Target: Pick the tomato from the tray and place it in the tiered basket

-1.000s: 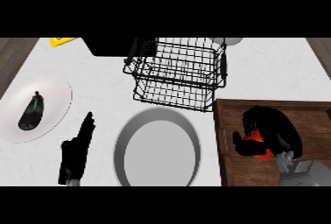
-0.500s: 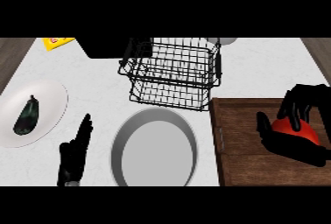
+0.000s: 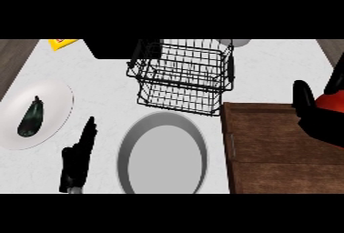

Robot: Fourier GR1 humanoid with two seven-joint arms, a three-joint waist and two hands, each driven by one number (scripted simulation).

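Red tomato (image 3: 332, 99) sits at the head view's right edge, above the wooden tray (image 3: 282, 150), clamped in the right hand (image 3: 310, 111), seemingly lifted. Wire basket (image 3: 183, 75) stands at the top centre. Left hand (image 3: 79, 152) rests on the bench (image 3: 101, 82), fingers straight.
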